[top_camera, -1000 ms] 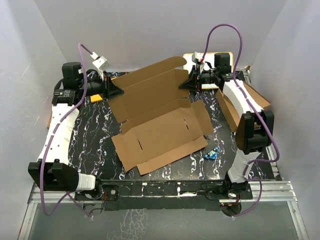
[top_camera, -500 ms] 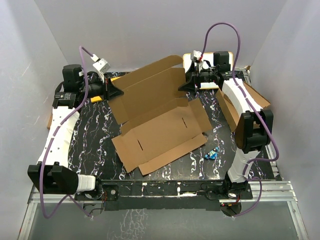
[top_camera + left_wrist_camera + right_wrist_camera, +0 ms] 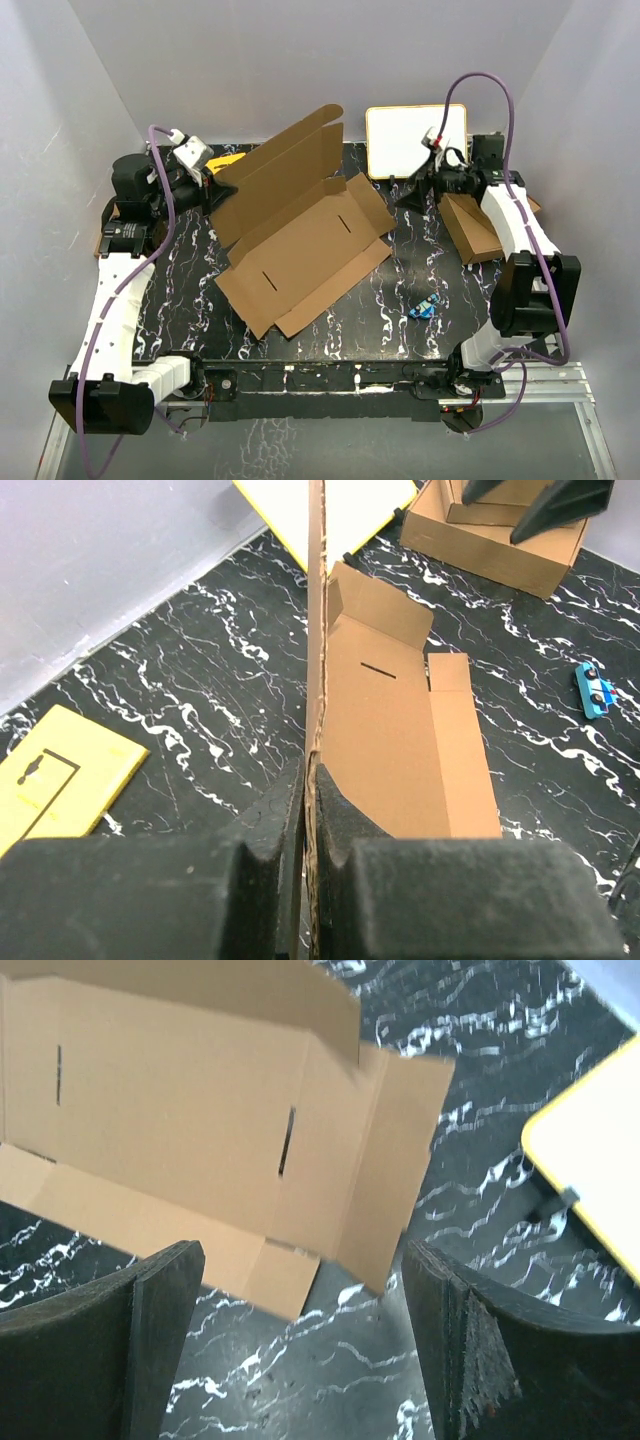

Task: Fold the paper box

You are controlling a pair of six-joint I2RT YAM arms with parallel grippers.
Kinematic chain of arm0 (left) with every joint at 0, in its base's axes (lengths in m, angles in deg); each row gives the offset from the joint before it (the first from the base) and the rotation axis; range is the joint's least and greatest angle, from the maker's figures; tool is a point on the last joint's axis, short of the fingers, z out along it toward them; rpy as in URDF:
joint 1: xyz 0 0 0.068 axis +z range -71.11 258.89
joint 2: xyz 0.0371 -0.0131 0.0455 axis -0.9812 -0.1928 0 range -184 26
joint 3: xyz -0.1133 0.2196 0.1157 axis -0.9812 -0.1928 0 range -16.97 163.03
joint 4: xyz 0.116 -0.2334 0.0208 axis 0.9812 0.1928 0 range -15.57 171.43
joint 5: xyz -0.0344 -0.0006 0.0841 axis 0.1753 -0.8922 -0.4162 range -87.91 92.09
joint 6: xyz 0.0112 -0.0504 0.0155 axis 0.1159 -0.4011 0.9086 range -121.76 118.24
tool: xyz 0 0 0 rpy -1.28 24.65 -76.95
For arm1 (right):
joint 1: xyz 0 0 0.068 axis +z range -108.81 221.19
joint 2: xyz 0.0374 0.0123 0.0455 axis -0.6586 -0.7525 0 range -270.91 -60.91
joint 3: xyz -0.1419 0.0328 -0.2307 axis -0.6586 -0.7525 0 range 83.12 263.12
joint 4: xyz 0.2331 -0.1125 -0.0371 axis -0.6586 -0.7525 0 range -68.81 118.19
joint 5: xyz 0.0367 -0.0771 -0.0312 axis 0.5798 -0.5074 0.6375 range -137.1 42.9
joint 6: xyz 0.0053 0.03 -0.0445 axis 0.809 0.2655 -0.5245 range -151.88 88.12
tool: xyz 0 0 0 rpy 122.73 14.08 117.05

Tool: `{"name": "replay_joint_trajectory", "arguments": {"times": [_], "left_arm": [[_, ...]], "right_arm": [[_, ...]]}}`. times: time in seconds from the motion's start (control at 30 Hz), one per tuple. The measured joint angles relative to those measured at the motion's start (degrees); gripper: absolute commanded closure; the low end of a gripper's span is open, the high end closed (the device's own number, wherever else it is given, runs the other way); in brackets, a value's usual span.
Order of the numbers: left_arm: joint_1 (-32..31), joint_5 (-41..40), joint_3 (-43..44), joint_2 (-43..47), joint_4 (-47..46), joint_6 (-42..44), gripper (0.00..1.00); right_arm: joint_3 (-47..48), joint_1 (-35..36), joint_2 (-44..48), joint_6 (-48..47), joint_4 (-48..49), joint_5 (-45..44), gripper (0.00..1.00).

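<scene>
table [image 3: 400,300]: black marble-pattern top, I see white veining all over
paper box [image 3: 300,250]: centre-left, base panel flat on the top, far panel raised
blue object [image 3: 424,306]: small, near-right, well apart from the box
yellow card [image 3: 55,780]: flat, far-left corner
white board [image 3: 415,138]: yellow-rimmed, far edge, right of centre
small cardboard box [image 3: 478,228]: right edge, open

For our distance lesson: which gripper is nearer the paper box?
Left. The left gripper clamps the paper box by its raised panel; the right gripper hangs open beyond its right end, not touching.
</scene>
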Motion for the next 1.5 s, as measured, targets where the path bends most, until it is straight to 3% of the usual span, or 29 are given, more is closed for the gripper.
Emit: {"name": "replay_joint_trajectory", "arguments": {"times": [0.33, 0.57, 0.73, 0.87, 1.03, 1.1, 1.23, 1.5], "left_arm": [[0.00, 0.48, -0.17, 0.50, -1.64, 0.66, 1.00], [0.00, 3.45, -0.04, 0.50, -2.47, 0.61, 1.00], [0.00, 5.01, 0.59, 0.52, -3.06, 0.31, 1.00], [0.00, 5.90, 0.59, 0.66, -3.10, 0.13, 1.00], [0.00, 6.29, 1.44, 0.72, -3.13, 0.11, 1.00], [0.00, 6.40, 1.81, 0.72, -3.15, 0.11, 1.00], [0.02, 6.88, 2.75, 0.72, -3.10, 0.04, 1.00], [0.04, 8.70, 5.42, 0.17, -5.38, -2.32, 1.00]], "right_arm": [[-10.69, -2.36, 1.11, -4.15, -0.61, -4.96, 0.12], [-10.62, -2.67, -2.69, -4.96, 4.24, -4.83, 0.12], [-5.49, -0.94, -10.73, -3.72, 6.93, -4.46, 0.13], [-1.73, 0.90, -15.19, -2.89, 7.37, -4.57, 0.29], [-1.16, 2.36, -15.58, -2.23, 7.21, -3.34, 0.73], [-1.07, 2.36, -15.58, -2.29, 6.99, -2.69, 0.86], [-0.28, 2.32, -15.58, -2.71, 5.51, -1.55, 0.92], [1.07, 2.21, -15.32, 1.05, 10.12, 2.19, 0.92]]}}
